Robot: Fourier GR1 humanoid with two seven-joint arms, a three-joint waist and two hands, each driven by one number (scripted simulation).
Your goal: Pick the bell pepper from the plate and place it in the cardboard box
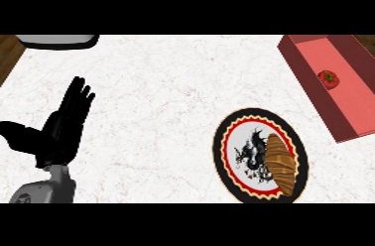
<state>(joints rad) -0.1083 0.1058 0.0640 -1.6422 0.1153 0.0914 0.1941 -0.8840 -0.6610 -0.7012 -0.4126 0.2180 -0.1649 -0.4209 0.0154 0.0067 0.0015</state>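
A small red bell pepper (329, 79) with a green stem lies inside the red, open-topped box (359, 103) at the upper right. On the white counter below and left of the box stands a round plate (228, 155) with a black and red rim; a brown croissant (281, 163) rests on its right half. My left hand (62, 128) shows at the left, open, fingers straight and pointing up, holding nothing, far from the plate. No right hand shows in the view.
A grey-white object (57, 40) sits at the counter's top left edge. Brown wood (7, 54) borders the counter at the upper left corner. The box reaches the view's right edge.
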